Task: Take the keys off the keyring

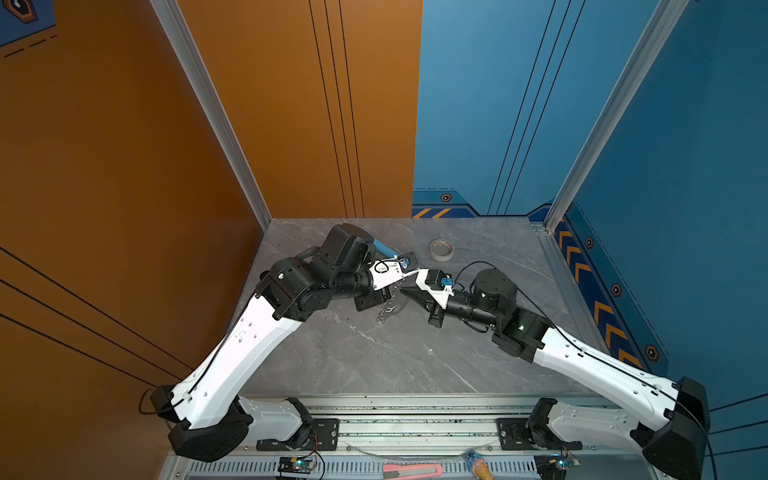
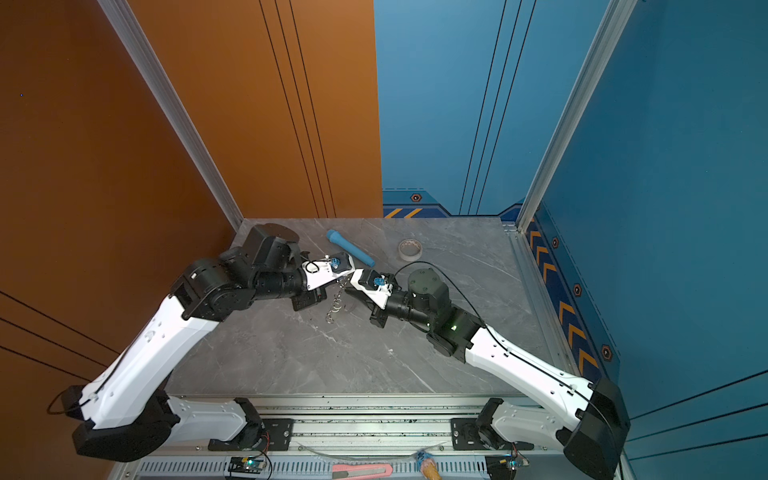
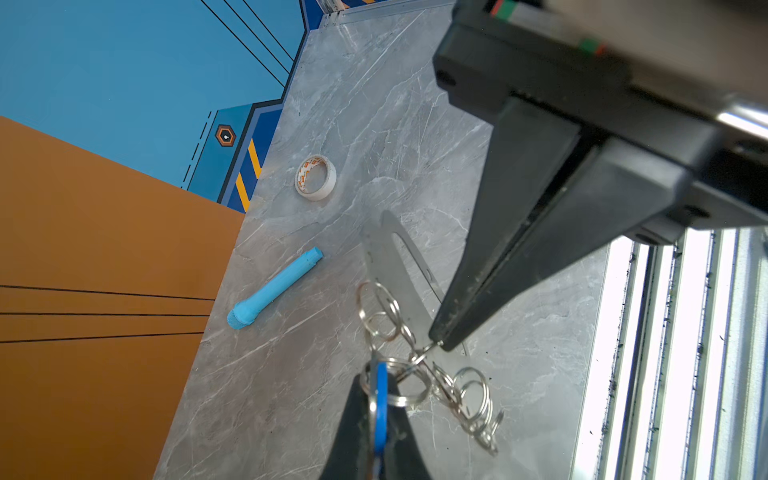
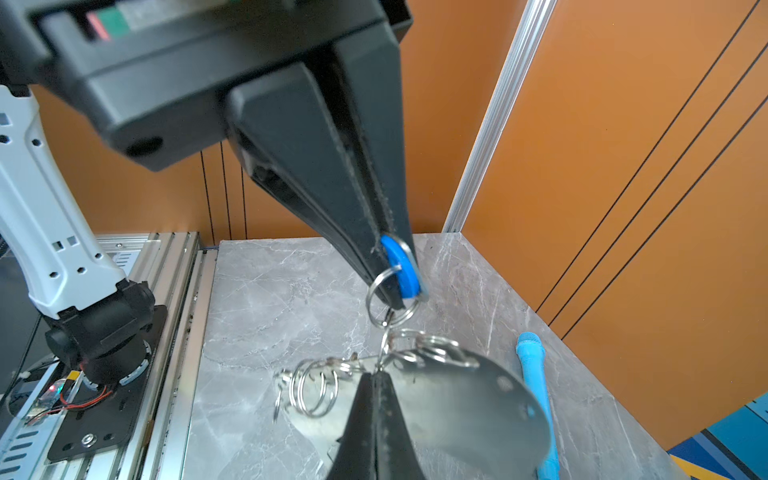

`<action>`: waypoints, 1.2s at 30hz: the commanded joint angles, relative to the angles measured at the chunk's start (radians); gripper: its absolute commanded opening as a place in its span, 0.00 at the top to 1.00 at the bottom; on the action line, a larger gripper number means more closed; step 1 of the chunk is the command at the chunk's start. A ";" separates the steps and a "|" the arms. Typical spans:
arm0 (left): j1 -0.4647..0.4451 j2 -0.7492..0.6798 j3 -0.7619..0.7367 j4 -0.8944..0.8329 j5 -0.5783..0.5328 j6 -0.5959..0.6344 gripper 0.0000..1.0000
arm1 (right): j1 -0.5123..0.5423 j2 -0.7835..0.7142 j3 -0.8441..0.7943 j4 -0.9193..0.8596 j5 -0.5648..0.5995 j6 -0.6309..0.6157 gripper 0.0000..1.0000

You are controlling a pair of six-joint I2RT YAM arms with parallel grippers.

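Observation:
My left gripper (image 3: 376, 374) is shut on the blue tag (image 3: 380, 399) of the keys, with a thin silvery piece pressed against the tag. A split ring (image 4: 390, 299) loops through the tag just below the left gripper (image 4: 397, 291). The keyring, a flat silver plate (image 4: 478, 403) with a long cut-out (image 3: 409, 253), is held tilted above the table. My right gripper (image 4: 376, 374) is shut on a small wire ring at the plate's edge, and its tip (image 3: 436, 343) nearly meets the left fingers. Several loose wire rings (image 1: 386, 309) (image 2: 336, 309) dangle below both grippers.
A long blue plastic tube (image 2: 351, 248) (image 3: 274, 291) lies on the grey marble table (image 1: 374, 361) behind the grippers. A whitish tape roll (image 1: 441, 249) (image 3: 316, 178) sits at the back. Orange and blue walls close the back and sides; a metal rail (image 1: 415, 415) runs along the front.

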 commanded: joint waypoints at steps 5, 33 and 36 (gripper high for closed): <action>0.039 -0.006 0.034 0.031 0.054 -0.022 1.00 | 0.017 -0.034 0.026 -0.149 -0.010 -0.101 1.00; 0.032 -0.014 0.022 0.031 0.158 -0.046 1.00 | -0.036 0.039 0.033 0.168 -0.057 0.174 0.71; 0.034 -0.016 0.015 0.031 0.154 -0.046 1.00 | -0.058 0.034 0.026 0.186 -0.080 0.201 0.68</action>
